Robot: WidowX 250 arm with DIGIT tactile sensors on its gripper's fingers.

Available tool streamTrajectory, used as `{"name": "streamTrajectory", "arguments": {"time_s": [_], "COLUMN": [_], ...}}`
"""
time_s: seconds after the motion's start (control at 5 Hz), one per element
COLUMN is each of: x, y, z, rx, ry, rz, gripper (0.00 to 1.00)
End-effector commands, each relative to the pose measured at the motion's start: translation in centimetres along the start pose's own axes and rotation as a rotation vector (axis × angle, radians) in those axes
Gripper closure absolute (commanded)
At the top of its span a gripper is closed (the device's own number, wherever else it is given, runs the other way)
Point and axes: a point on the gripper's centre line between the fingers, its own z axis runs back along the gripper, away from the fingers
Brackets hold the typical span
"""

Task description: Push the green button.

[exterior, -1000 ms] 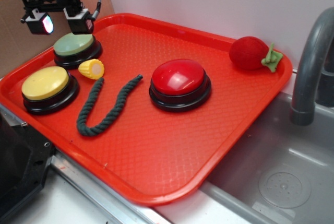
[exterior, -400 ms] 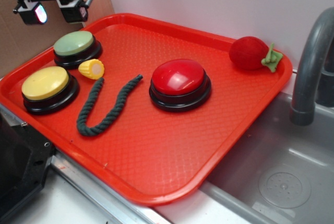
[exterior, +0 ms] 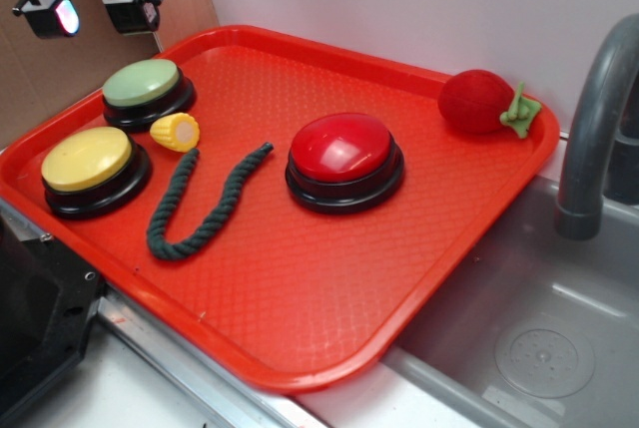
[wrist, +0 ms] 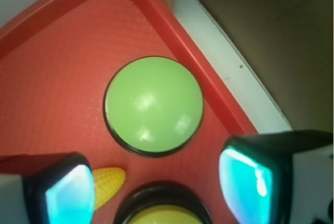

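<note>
One corn piece (exterior: pixel 175 132) near green button (exterior: pixel 141 84).

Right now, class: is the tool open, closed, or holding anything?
Tool: open, holding nothing, raised above the green button.

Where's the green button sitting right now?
In the exterior view, the green button sits at the tray's far-left corner, just behind the toy corn and yellow button, with the gripper raised above it.

Gripper (exterior: pixel 88 11) risen higher, farther above green button (exterior: pixel 141 83).
</note>
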Motion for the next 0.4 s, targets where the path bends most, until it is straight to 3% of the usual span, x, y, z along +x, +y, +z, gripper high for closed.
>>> {"name": "streamTrajectory", "arguments": {"time_s": [0.0, 0.2], "x": [0.51, 0.28], "y": [-0.41, -0.93], "z": [3.07, 3.70], "rx": [0.001, -0.008], "ry": [-0.109, -0.125], "rz": [-0.032, -0.046], "gripper": [0.00, 0.00]}}
